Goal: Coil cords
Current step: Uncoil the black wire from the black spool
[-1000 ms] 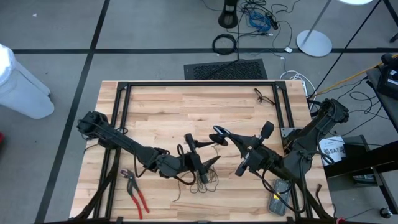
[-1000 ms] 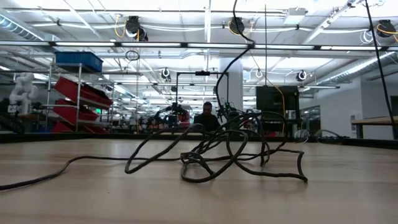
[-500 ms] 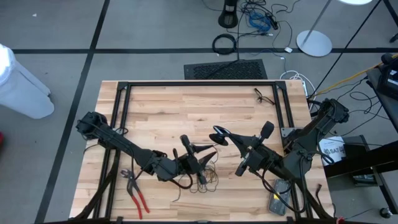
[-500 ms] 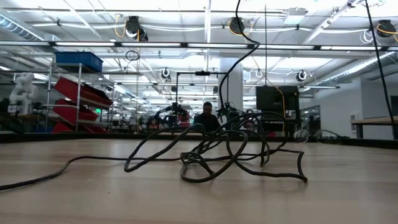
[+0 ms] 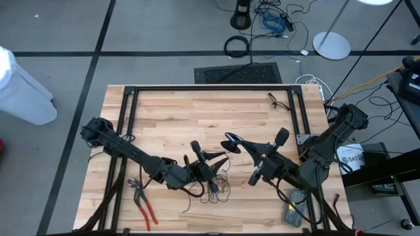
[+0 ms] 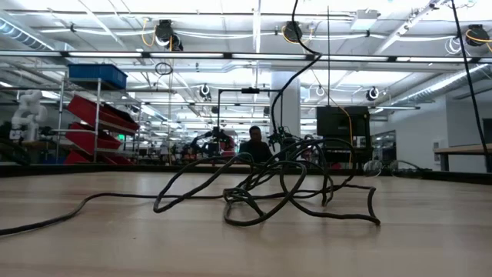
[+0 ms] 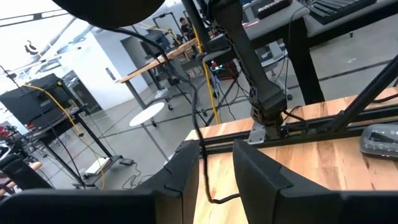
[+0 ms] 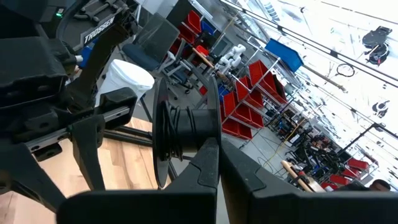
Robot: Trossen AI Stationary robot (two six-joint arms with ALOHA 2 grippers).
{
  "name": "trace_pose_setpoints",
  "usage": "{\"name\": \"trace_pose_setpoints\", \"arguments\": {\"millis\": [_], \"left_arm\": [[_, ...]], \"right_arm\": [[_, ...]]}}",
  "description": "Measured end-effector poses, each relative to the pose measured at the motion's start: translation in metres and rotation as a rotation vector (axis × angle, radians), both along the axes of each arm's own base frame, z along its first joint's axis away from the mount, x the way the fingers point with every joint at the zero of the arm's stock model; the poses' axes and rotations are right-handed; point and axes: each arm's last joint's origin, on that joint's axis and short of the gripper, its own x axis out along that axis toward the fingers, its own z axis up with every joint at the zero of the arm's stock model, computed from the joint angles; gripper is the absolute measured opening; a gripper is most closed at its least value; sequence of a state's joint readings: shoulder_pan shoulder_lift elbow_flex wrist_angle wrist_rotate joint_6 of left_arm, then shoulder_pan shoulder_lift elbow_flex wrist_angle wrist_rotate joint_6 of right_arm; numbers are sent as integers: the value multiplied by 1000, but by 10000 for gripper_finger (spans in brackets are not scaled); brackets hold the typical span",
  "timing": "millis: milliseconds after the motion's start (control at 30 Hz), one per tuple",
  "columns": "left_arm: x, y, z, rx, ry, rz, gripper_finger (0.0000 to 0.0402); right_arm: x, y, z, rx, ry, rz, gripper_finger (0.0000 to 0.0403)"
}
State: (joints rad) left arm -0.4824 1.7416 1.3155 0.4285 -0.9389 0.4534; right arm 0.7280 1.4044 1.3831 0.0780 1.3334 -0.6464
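One thin black cord [image 5: 216, 189], loosely tangled on the wooden table [image 5: 197, 111], just right of the red-handled pliers [image 5: 144, 203]. Left gripper [image 5: 209, 176] sits over the tangle, fingers [image 7: 186, 171] part-closed around a strand; whether they actually pinch it cannot be told. Right gripper [image 5: 231, 141], beyond the tangle, is clamped on the cord's spool. Handling estimate: light, limp, springy, snag-prone. Best taken at a single free strand, not the knot.
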Motion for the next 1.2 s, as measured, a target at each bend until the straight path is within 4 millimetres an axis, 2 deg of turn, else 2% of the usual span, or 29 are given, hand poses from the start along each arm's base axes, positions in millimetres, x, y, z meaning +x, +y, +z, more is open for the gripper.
{"name": "trace_pose_setpoints", "arguments": {"millis": [100, 300, 567, 767, 1200], "left_arm": [[0, 0, 0, 0, 0, 3, 82], [0, 0, -1, 6, 11, 2, 10], [-7, -2, 1, 133, 86, 139, 3], [-31, -12, 23, 187, 100, 218, 3], [-98, -37, 71, 158, 72, 246, 2]], "right_arm": [[0, 0, 0, 0, 0, 0, 0], [0, 0, 0, 0, 0, 0, 0], [0, 0, 0, -1, 0, 0, 0], [0, 0, 0, -3, 2, 0, 0], [1, 1, -1, -12, 11, 40, 0]]}}
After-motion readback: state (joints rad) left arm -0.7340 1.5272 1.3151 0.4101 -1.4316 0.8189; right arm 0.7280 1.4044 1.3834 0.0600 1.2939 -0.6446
